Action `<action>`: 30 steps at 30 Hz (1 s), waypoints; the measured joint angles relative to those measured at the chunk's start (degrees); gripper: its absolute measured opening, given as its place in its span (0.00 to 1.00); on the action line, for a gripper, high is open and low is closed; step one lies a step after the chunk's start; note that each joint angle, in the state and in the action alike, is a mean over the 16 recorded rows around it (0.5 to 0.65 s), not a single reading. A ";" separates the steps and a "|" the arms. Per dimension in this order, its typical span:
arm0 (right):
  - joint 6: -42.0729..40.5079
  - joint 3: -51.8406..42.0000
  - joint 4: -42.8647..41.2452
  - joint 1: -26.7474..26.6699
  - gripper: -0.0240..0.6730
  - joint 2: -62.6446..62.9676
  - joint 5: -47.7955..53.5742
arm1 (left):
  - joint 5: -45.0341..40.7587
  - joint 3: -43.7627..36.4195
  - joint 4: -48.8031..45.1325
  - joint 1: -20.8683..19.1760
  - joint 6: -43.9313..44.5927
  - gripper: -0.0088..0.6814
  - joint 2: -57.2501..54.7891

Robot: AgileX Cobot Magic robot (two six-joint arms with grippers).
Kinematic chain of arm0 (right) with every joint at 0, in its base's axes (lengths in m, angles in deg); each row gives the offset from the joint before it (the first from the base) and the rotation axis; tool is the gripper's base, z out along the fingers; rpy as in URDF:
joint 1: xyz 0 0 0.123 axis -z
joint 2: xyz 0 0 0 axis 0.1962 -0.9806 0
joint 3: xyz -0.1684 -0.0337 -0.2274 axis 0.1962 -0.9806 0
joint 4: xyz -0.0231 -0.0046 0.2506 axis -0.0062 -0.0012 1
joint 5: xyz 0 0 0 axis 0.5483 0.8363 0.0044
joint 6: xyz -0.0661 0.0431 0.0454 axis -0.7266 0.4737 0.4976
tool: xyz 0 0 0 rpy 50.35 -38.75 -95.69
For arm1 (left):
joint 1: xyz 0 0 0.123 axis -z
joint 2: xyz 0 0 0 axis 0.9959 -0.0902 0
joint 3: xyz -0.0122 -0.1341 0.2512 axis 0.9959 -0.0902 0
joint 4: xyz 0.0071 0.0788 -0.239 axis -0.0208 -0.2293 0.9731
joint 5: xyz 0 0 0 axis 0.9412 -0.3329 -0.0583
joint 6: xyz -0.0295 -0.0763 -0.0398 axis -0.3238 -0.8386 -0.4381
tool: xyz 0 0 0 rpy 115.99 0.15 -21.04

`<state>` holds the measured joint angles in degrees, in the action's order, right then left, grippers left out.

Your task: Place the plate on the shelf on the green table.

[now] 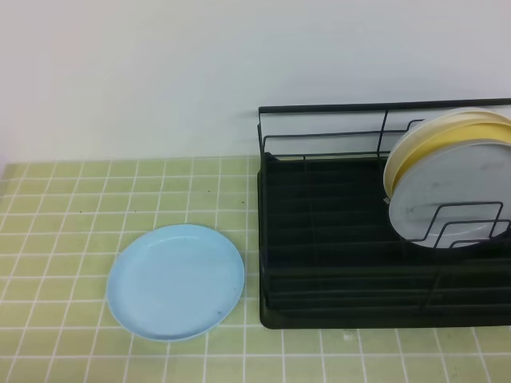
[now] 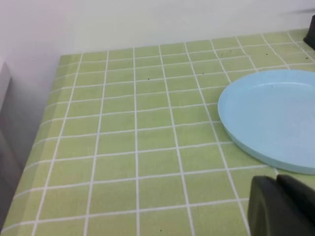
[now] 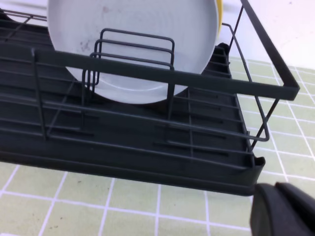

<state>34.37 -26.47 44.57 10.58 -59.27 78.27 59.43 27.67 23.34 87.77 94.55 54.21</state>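
Right up against both wrist cameras is a dark, blurry chunk of gripper in the bottom right corner: the left gripper (image 2: 283, 206) and the right gripper (image 3: 283, 209). Honestly can't tell if either one is spread apart or closed, since only a black lump of each shows. Neither is touching or holding anything I can see, and neither shows up in the high view.

So the plate (image 1: 176, 281) is lying flat on the green table (image 1: 64, 239), light blue, face up, just left of the shelf (image 1: 319, 239) with a narrow strip of tile between the two. From the left wrist view the plate (image 2: 273, 118) sits just past the gripper, near the right edge of the picture.

That shelf is a black wire rack on a solid black tray, with a tall back rail. Standing on edge at its right end are a grey-white marbled plate (image 1: 447, 199) in the dividers, a yellow plate (image 1: 455, 144) behind it, and a cream plate (image 1: 423, 136) behind that. In the right wrist view the marbled one (image 3: 133, 39) leans behind the upright wires.

Surface is small pale yellow-green tiles with white grout. Plain white wall (image 1: 160, 72) behind it all.
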 joint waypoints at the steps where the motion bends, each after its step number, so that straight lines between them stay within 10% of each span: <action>1: 0.00 -0.03 0.00 0.00 0.03 0.02 -0.01 | 0.27 0.00 0.00 0.00 -0.01 0.01 0.00; 14: -0.39 -0.25 0.00 0.01 0.03 0.17 -3.43 | 10.24 0.00 0.00 0.00 0.14 0.01 0.00; 30: -0.40 -0.25 0.00 0.01 0.03 0.17 -32.10 | 25.59 0.00 0.00 0.00 0.79 0.01 0.00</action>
<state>33.98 -26.73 44.57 10.59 -59.10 46.17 85.02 27.67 23.34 87.77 95.34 54.21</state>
